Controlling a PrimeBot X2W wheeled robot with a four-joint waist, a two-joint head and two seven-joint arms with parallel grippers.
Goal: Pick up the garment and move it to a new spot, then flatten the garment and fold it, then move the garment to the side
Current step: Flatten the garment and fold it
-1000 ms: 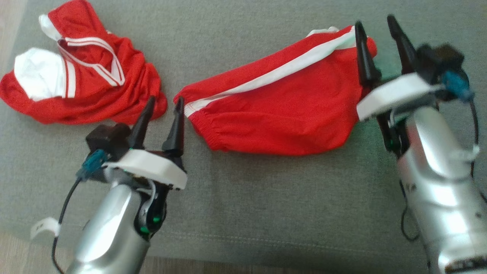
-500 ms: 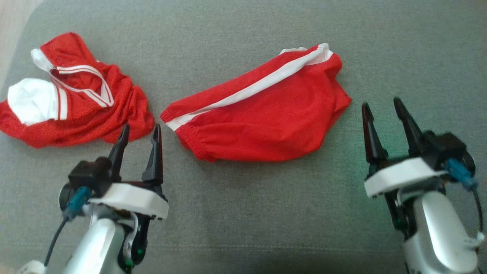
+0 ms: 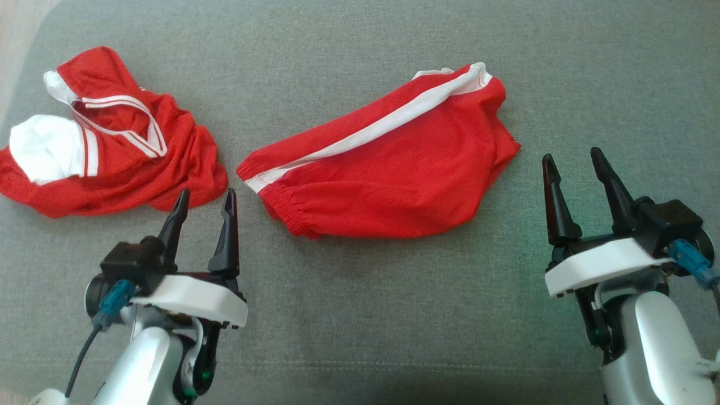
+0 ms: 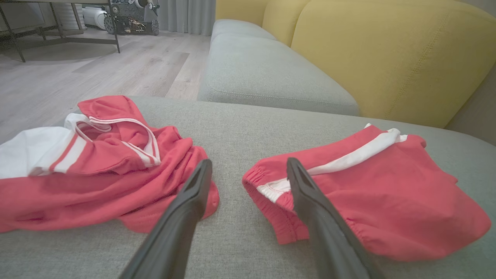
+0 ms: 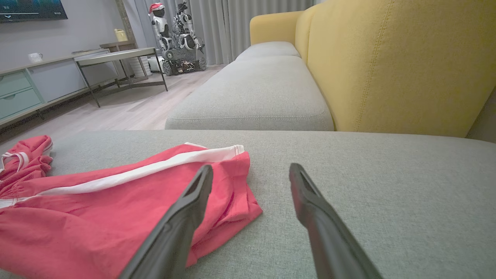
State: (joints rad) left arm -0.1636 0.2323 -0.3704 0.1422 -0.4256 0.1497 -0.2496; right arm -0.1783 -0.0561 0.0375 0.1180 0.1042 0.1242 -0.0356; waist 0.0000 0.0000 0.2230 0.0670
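Looking down on wide grey sofa cushion (image 3: 360, 315), yellow backrest (image 5: 407, 66) behind it. At its middle, folded red shorts (image 3: 388, 180) with white side stripe, lying flat, touched by nothing. Left of them and apart, crumpled red jersey (image 3: 124, 163). Near jersey, left gripper (image 3: 206, 194); near right end of shorts, right gripper (image 3: 572, 156); fingers of both spread wide, grasping nothing.

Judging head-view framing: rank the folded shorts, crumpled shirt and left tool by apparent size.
1. folded shorts, narrowly largest
2. crumpled shirt, nearly alike
3. left tool, clearly smallest, though nearer the camera
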